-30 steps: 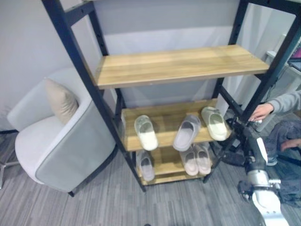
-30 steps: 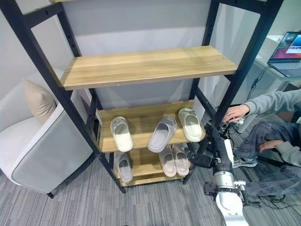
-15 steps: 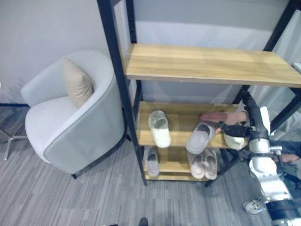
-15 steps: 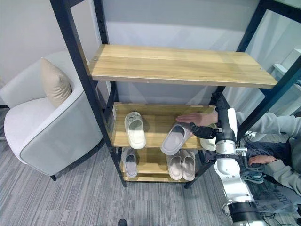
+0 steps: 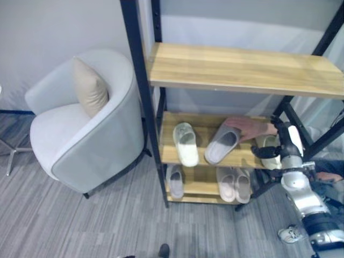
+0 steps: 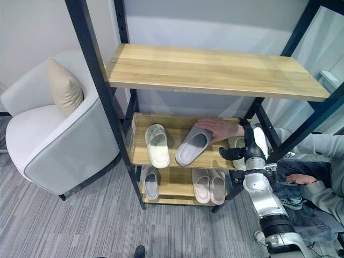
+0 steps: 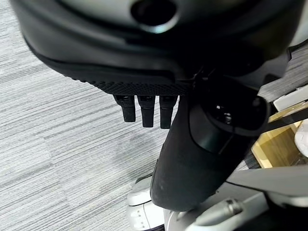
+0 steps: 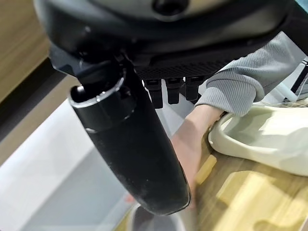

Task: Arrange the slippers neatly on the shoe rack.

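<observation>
While the tall black-framed shoe rack with wooden shelves stands beside a light-grey armchair, its middle shelf holds a cream slipper, a tilted grey slipper under a person's hand, and a cream slipper by the right hand, fingers straight, empty. The left hand hangs relaxed over carpet.

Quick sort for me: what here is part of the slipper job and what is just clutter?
Job: shoe rack; cream slipper, grey slipper and cream slipper by the right hand on the middle shelf; grey slipper and pink pair on the bottom shelf.

Not the job: armchair, cushion, person's hand on the middle shelf.
</observation>
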